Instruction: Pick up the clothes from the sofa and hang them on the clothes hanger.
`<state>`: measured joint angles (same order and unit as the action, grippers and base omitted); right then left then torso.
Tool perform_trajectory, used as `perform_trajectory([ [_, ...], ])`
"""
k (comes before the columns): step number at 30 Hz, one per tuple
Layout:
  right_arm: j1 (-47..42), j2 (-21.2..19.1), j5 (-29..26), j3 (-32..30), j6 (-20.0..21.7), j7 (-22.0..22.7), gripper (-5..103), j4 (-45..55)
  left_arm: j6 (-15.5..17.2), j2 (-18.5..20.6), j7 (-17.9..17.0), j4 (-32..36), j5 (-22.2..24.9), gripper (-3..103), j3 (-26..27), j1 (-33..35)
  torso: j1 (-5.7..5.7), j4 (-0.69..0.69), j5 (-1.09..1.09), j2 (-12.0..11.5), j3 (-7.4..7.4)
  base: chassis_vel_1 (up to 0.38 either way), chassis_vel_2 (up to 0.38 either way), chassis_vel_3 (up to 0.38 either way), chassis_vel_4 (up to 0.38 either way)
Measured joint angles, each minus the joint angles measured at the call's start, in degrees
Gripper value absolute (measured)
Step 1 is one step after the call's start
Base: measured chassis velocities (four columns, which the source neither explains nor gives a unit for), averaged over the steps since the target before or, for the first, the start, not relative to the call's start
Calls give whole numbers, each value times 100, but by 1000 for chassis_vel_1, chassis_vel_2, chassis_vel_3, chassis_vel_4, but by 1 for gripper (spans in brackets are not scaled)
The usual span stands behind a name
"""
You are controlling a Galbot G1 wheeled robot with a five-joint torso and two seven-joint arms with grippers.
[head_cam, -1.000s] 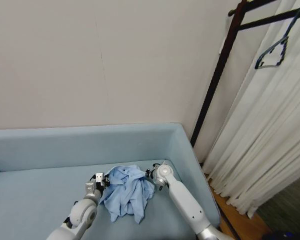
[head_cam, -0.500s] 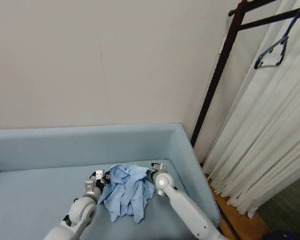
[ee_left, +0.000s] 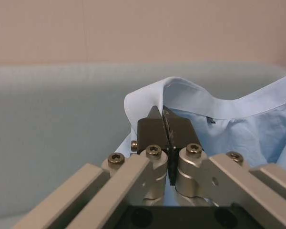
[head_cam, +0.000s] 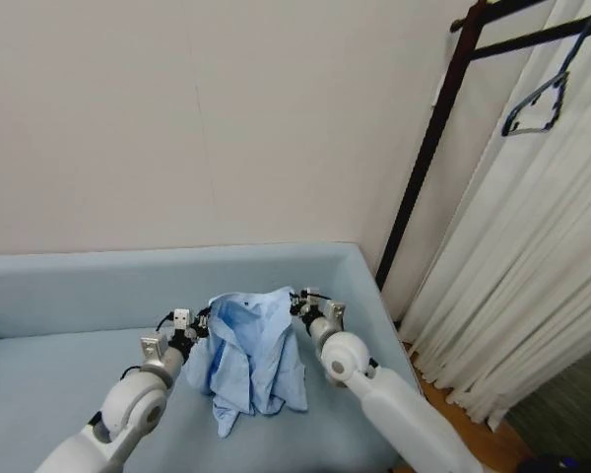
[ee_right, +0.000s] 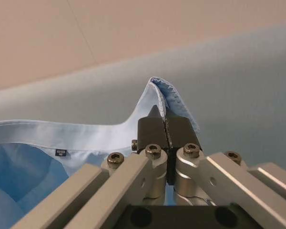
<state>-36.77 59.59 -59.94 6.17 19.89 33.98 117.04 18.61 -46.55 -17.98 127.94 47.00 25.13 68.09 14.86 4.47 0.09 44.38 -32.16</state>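
A light blue shirt [head_cam: 248, 350] hangs lifted above the sofa seat [head_cam: 49, 394], held by its collar between both arms. My left gripper [head_cam: 199, 323] is shut on the collar's left side; in the left wrist view the closed fingertips [ee_left: 155, 125] pinch the collar edge of the shirt [ee_left: 219, 109]. My right gripper [head_cam: 297, 302] is shut on the collar's right end, and the right wrist view shows its fingertips [ee_right: 155, 125] clamped on the folded fabric of the shirt [ee_right: 62, 143]. A dark hanger [head_cam: 542, 94] hangs from the rack's rail at the upper right.
The dark clothes rack post [head_cam: 424, 148] stands just right of the sofa's end. White curtains [head_cam: 532, 276] hang behind it. The sofa backrest [head_cam: 128, 276] runs against a plain wall. Wooden floor [head_cam: 453, 419] shows right of the sofa.
Both grippers have risen with the shirt, lifting it from a crumpled heap on the seat so that it now hangs spread between them.
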Motion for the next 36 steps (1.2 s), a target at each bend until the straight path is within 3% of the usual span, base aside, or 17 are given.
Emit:
perform_trajectory([
  [5,362,-576,-561,-250,-18,-61,0,613,-28,352,-98,610,381,0,167,-235,0,0,1,0,0,0,0,0,0],
  [9,1055,-1266,-1537,-549,-78,-109,0,1169,50,803,-279,1218,1018,0,706,-534,0,-1,0,0,0,0,0,0,0],
  [11,1168,-1368,-1681,-587,-89,-114,0,1240,70,871,-294,1284,1118,0,833,-557,0,0,0,-1,0,0,0,0,0],
  [14,1729,-1843,-2423,-891,-114,-123,0,1609,151,1225,-310,1570,1769,0,1715,-508,0,-1,1,0,0,0,0,0,0],
  [15,1729,-1843,-2423,-891,-114,-123,0,1609,151,1225,-310,1570,1769,0,1715,-508,0,-1,1,0,0,0,0,0,0],
  [20,2457,-2466,-3404,-1174,-144,-58,0,2039,417,1553,-294,1592,3221,0,3594,-223,0,-1,-1,0,0,0,0,0,0],
  [21,2457,-2466,-3404,-1174,-144,-58,0,2039,417,1553,-294,1592,3221,0,3594,-223,0,-1,-1,0,0,0,0,0,0],
  [24,2873,-2806,-4086,-1248,-146,29,0,2238,639,1651,-301,1584,4027,0,4585,-108,-1,-1,0,0,0,0,0,0,0],
  [25,2873,-2806,-4086,-1248,-146,29,0,2238,639,1651,-301,1584,4027,0,4585,-108,-1,-1,0,0,0,0,0,0,0],
  [30,3325,-3213,-4855,-1386,-126,253,0,2474,819,1801,-513,1568,5573,0,5660,-14,-1,0,1,0,0,0,0,0,0],
  [36,3664,-3401,-5234,-1501,-100,421,0,2578,861,1830,-664,1556,6070,0,6061,35,0,-1,-2,0,0,0,0,0,0],
])
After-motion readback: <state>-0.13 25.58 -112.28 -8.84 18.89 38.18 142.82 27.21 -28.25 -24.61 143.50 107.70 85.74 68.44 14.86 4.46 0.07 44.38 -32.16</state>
